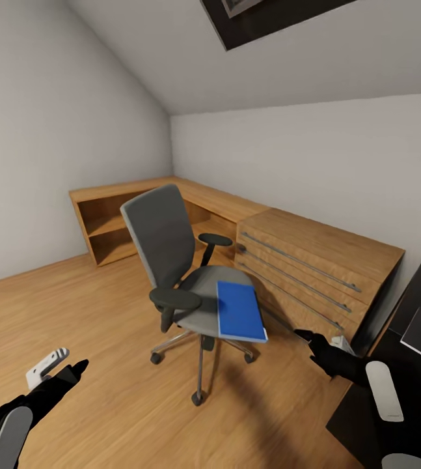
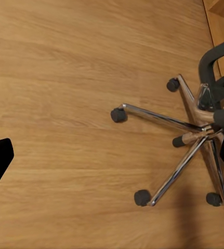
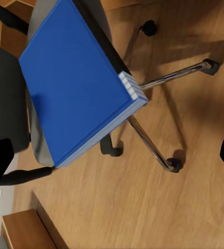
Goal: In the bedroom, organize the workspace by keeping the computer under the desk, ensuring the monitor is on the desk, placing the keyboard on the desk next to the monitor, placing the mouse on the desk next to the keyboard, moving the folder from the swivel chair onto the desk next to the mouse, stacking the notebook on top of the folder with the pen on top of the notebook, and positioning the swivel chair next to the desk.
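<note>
- Folder [image 1: 240,311], bright blue with white page edges, lay flat on the grey seat of the swivel chair [image 1: 171,260], its near corner jutting past the seat's front edge.
- In the right wrist view the folder [image 3: 75,83] overhung the seat, with the chair's chrome legs and black casters on the wooden floor [image 3: 143,207] beneath it.
- The chair stood out on the open floor [image 1: 106,326], near a light wooden drawer chest [image 1: 314,267] and well apart from the low wooden shelf unit [image 1: 112,221] in the corner.
- The glossy black desk [image 1: 418,306] showed at the right edge of the head view, past the chest.
- The right gripper [image 1: 311,339] hung just beside the folder's near corner without touching it; its black fingers sat far apart at opposite edges of the wrist view, so the jaws were spread and held nothing.
- The left gripper [image 1: 73,369] hovered low over bare floor, well apart from the chair; whether its jaws were spread or closed I could not tell.
- The left wrist view looked down on the chair's five-star base [image 2: 195,135] and its casters.
</note>
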